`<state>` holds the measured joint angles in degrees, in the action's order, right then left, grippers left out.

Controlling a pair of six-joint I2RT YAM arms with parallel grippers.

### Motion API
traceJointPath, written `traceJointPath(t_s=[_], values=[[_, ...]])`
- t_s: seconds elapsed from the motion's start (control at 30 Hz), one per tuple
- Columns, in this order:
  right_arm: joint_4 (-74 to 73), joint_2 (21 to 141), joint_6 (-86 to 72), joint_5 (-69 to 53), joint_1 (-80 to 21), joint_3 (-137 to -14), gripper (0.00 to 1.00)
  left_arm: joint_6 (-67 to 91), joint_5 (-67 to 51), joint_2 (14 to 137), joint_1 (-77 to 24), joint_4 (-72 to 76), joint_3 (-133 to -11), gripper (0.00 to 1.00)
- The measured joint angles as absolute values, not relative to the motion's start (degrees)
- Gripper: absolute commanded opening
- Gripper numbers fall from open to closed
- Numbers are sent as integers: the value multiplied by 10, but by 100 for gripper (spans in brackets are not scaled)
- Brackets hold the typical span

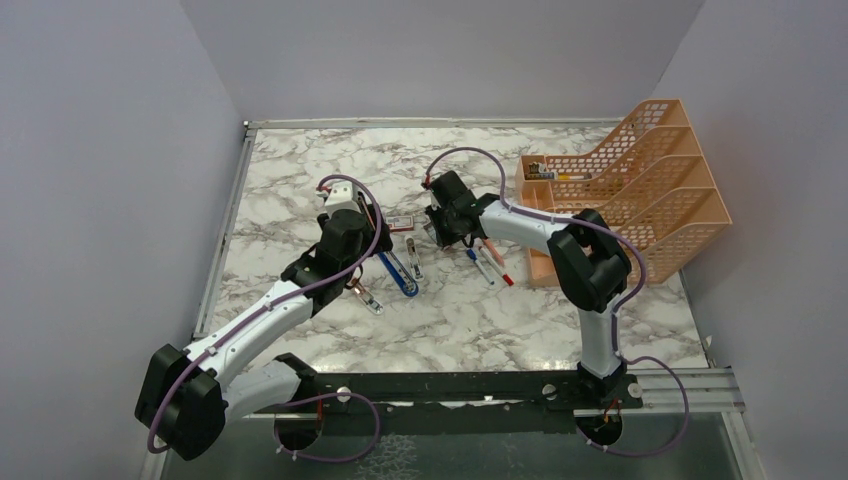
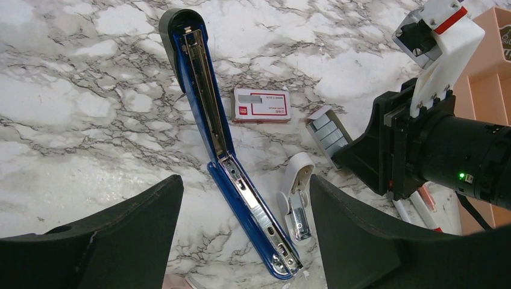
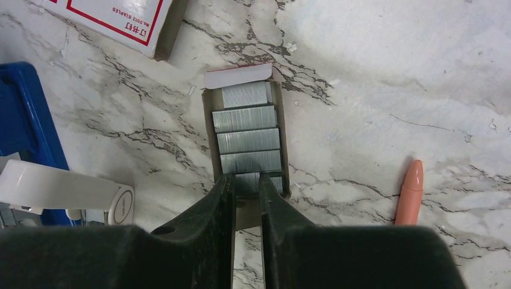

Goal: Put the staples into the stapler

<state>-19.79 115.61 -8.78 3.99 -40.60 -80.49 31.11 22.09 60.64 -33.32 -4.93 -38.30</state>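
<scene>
Right wrist view — right gripper [image 3: 246, 183], jaws nearly together over the nearest of the grey metallic staple strips [image 3: 247, 135] in their cardboard tray [image 3: 208, 141]; grip cannot be told. Nearby the slim bright-blue stapler [image 2: 208, 114] lies hinged open under the wide-spread left gripper [image 2: 244, 180]. Pick-up step — next, lift one strip cleanly toward the silver channel [image 2: 202, 78].
</scene>
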Motion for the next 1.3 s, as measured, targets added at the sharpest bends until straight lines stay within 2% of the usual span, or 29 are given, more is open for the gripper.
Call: traceJointPath(t_s=[0.47, 0.77, 1.03, 1.3], values=[[-193, 1120, -106, 52, -408, -797, 18, 311, 221, 605, -333, -55, -383, 77], [-195, 1119, -105, 51, -408, -796, 31, 311, 222, 604, -333, -57, -383, 77], [-201, 1144, -98, 50, -408, -796, 31, 311, 225, 604, -333, -58, -383, 77], [-204, 1148, -89, 41, -408, -797, 34, 311, 226, 604, -333, -58, -383, 77]])
